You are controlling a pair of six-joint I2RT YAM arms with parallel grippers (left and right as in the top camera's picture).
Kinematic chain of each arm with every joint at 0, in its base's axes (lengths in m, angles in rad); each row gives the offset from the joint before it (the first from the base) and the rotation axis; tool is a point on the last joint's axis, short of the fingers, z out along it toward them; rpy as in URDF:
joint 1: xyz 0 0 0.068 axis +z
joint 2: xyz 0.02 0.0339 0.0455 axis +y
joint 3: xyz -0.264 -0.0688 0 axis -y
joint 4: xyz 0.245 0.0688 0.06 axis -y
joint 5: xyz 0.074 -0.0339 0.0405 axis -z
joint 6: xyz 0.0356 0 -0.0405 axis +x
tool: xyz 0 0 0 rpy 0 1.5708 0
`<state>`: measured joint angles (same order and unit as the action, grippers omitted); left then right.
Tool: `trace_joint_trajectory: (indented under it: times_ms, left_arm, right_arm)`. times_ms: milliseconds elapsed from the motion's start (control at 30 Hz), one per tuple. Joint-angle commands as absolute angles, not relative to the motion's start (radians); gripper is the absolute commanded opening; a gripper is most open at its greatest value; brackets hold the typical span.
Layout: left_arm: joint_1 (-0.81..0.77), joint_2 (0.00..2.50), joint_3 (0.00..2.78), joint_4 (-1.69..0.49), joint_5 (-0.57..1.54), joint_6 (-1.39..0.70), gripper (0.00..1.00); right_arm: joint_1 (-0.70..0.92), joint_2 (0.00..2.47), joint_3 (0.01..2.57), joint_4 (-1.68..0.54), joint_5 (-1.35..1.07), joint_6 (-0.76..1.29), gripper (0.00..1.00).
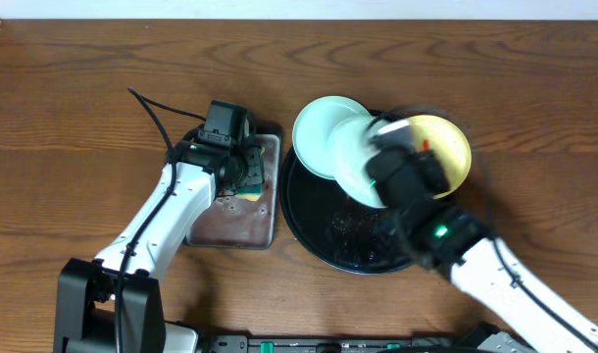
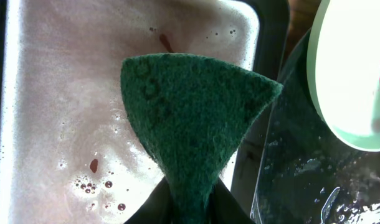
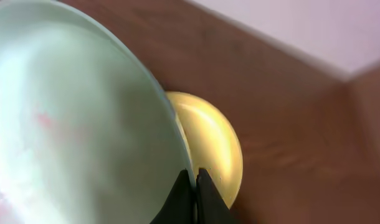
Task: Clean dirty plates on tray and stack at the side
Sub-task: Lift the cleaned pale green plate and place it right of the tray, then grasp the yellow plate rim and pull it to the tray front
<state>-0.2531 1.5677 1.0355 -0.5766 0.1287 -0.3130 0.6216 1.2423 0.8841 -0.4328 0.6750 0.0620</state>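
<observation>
Right now the plate-moving step looks to be in hand. The right jaws are pinched shut on the rim of a mint plate (image 3: 71,124), holding it tilted above the black tray (image 1: 309,226), with faint red smears on its face. The left jaws clamp a green sponge (image 2: 190,118) over the grey pan (image 2: 65,93) of soapy water (tinged red, by the look of it). A second mint plate (image 1: 317,126) and the yellow plate (image 1: 454,147) lie at the tray's far rim. Next, I'd say, that tilted plate must be set down at the side.
</observation>
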Motion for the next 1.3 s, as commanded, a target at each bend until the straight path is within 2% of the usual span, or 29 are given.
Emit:
trace_joint_trajectory:
  times_ms: [0, 133, 267, 367, 567, 867, 1033, 1067, 1133, 1267]
  left_arm:
    - [-0.252, 1.575, 1.028, -0.580, 0.131, -0.299, 0.16]
    - [-0.252, 1.575, 1.028, -0.580, 0.131, -0.299, 0.16]
    - [-0.252, 1.575, 1.028, -0.580, 0.131, -0.299, 0.16]
    - [-0.252, 1.575, 1.028, -0.580, 0.131, -0.299, 0.16]
    - [-0.252, 1.575, 1.028, -0.580, 0.131, -0.299, 0.16]
    - [-0.252, 1.575, 1.028, -0.580, 0.131, -0.300, 0.16]
    - [-0.252, 1.575, 1.028, -0.580, 0.131, -0.300, 0.16]
    - [-0.252, 1.575, 1.028, -0.579, 0.131, -0.300, 0.16]
    - [-0.252, 1.575, 1.028, -0.579, 0.131, -0.300, 0.16]
    - [-0.252, 1.575, 1.028, -0.580, 0.131, -0.300, 0.16]
  right_arm:
    - [0.406, 1.231, 0.902, -0.451, 0.442, 0.351, 0.01]
    - [0.126, 1.232, 0.902, -0.480, 0.237, 0.508, 0.01]
    - [-0.152, 1.250, 0.902, -0.475, 0.049, 0.575, 0.01]
    - [-0.320, 1.282, 0.902, -0.475, 0.001, 0.591, 0.01]
    - [-0.528, 1.393, 0.902, -0.463, -0.010, 0.606, 0.01]
    - [-0.599, 1.569, 0.902, -0.419, -0.013, 0.602, 0.01]
    - [-0.569, 1.599, 0.902, -0.393, -0.096, 0.481, 0.02]
    - [-0.560, 1.599, 0.902, -0.382, -0.109, 0.456, 0.08]
    - [-0.545, 1.593, 0.902, -0.362, -0.151, 0.410, 0.30]
    - [-0.515, 1.579, 0.902, -0.294, -0.337, 0.313, 0.39]
